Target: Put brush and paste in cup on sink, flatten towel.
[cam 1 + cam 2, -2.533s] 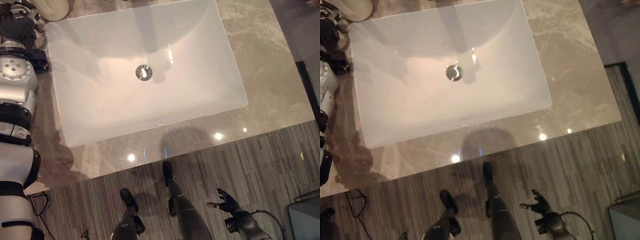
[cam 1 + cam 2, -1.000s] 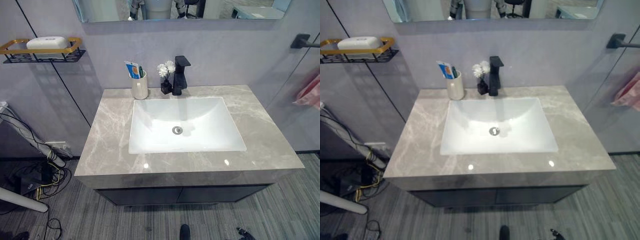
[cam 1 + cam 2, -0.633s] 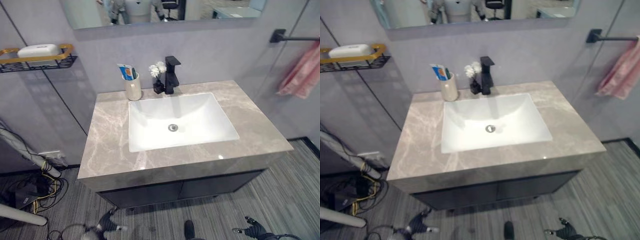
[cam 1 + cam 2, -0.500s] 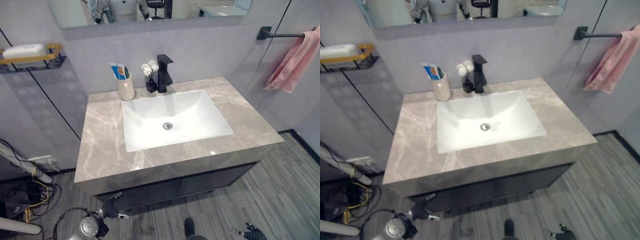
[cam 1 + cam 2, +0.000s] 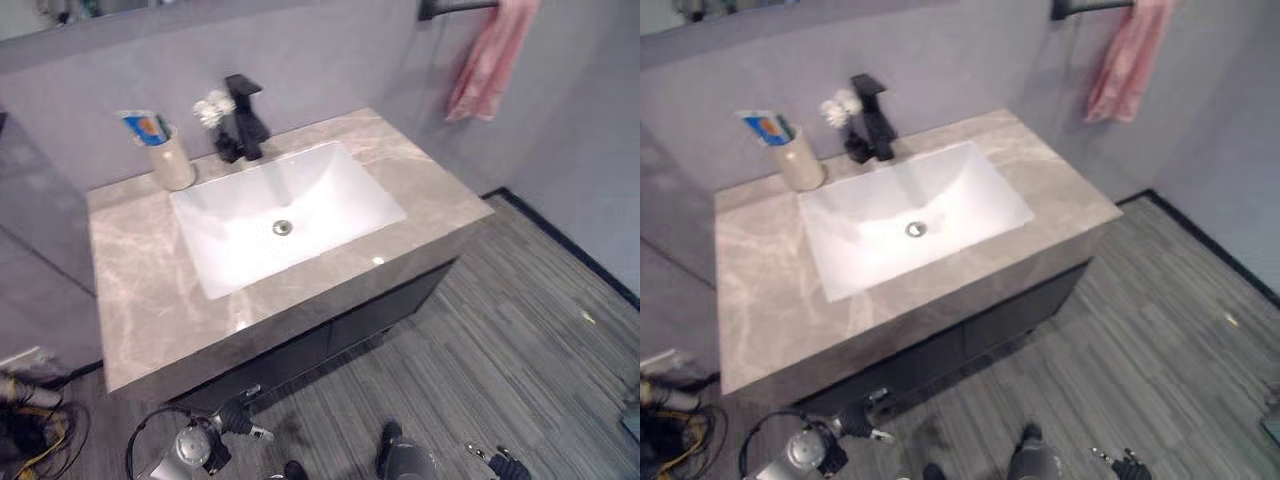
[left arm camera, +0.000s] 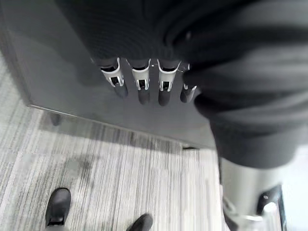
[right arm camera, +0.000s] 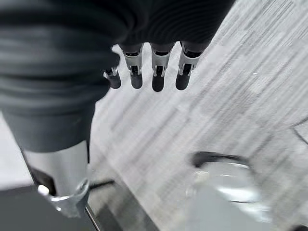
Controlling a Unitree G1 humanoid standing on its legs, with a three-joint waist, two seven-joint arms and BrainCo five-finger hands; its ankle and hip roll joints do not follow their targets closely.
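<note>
Cup (image 5: 172, 163) holds paste (image 5: 146, 126) by the sink (image 5: 290, 210) — left hand (image 6: 144, 82) and right hand (image 7: 154, 72) hang relaxed, empty, over floor (image 5: 520, 320).

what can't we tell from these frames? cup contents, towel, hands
- Cup: the toothpaste sticks out, but a brush is too small to confirm in the eye views.
- Pink towel: its top and the bar are cut off by the upper edge, so how flat it hangs is unclear.
- Left hand and right hand: tiny at the eye views' lower edge; the wrist views show straight fingers holding nothing.
</note>
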